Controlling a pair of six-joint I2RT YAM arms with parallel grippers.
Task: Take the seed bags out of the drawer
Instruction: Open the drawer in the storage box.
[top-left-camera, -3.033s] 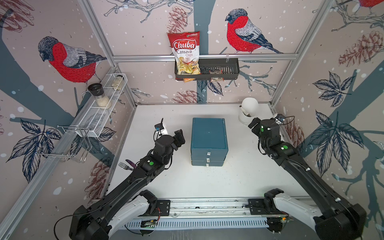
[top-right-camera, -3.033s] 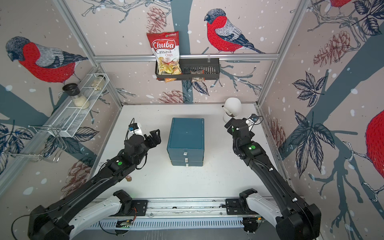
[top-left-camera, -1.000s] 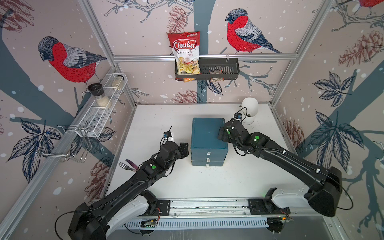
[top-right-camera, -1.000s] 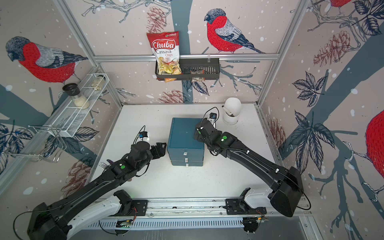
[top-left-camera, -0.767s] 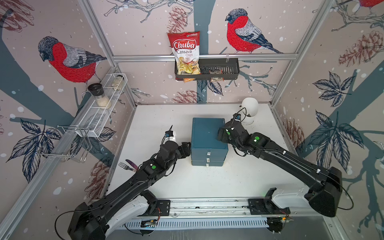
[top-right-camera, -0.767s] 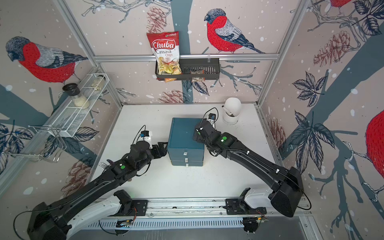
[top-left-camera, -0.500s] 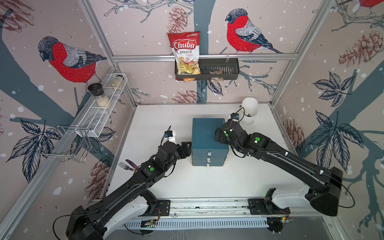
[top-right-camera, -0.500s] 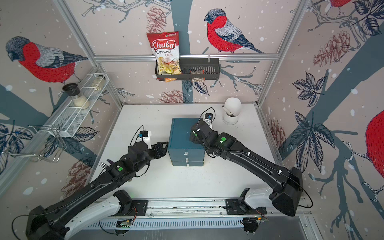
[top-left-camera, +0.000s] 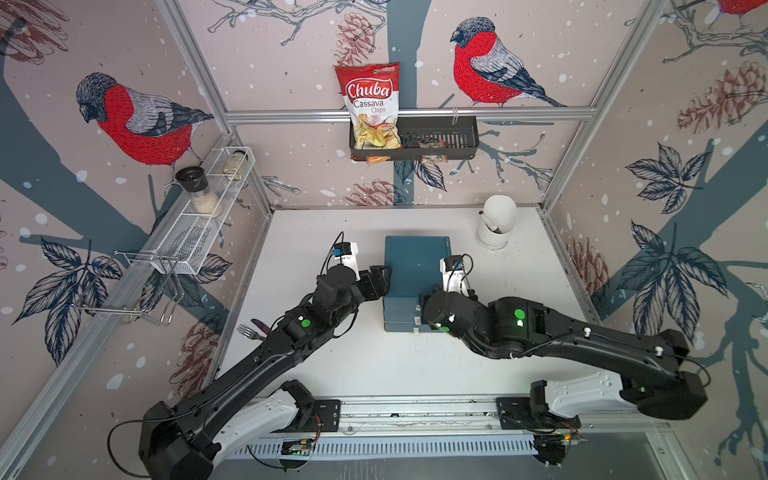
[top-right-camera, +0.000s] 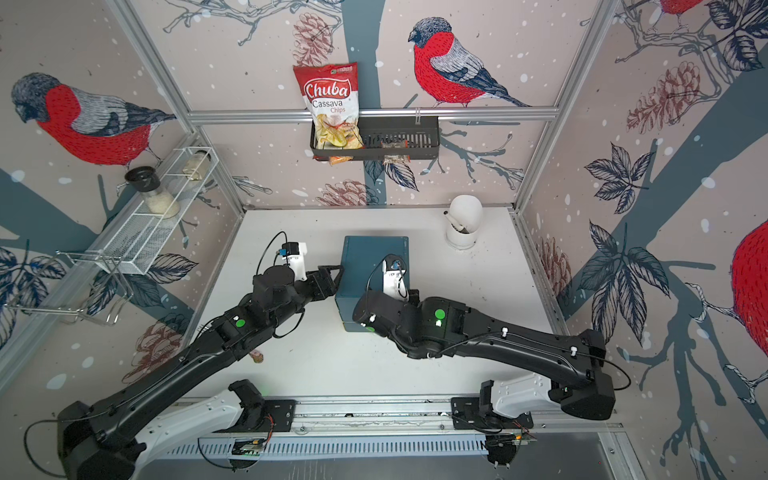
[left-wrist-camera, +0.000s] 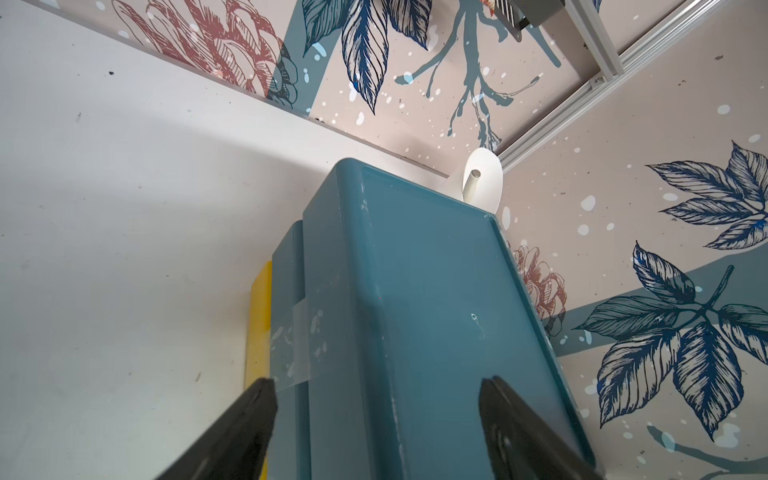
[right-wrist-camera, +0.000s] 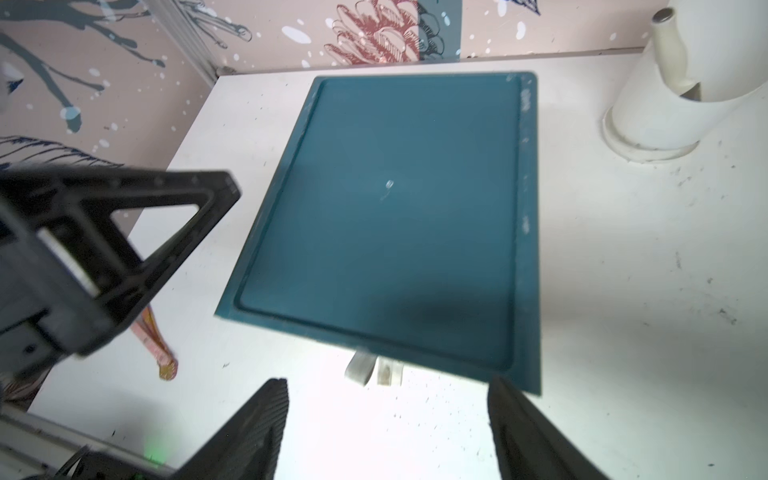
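While the teal drawer unit (top-left-camera: 417, 262) is sitting mid-tabletop (top-left-camera: 374, 365) in both top views, its drawers are looking pushed in. No view is showing the seed bags, so cannot tell where they are lying. The left claw (top-left-camera: 379, 279) is hovering at the unit's 9 o'clock edge, fingers apart, gripping nothing. The right arm (top-left-camera: 540, 328) is lying in from 4 o'clock, with its wrist sitting over the unit's 6 o'clock front and hiding the right claw in these views. A white holder (top-left-camera: 494, 232) is standing at 2 o'clock from the unit, well apart. A fork (top-left-camera: 249, 331) is lying at 8 o'clock by the left wall. A red chips bag (top-left-camera: 370, 104) is standing in the black basket (top-left-camera: 453, 133) on the back wall.

Left wrist: the claw's fingers (left-wrist-camera: 241, 428) are standing wide apart with the unit's upper corner showing between them. Cannot tell if either is touching it. A yellow slab (left-wrist-camera: 259, 324) is sitting just beside the unit's lower tier.

Right wrist: the right claw (right-wrist-camera: 386, 384) is hanging open over bare tabletop just in front of the unit, nothing between its fingers. Two white pull tabs (right-wrist-camera: 374, 370) are poking out under the unit's front edge. The left claw's triangular finger is sitting just beside the unit's side edge.
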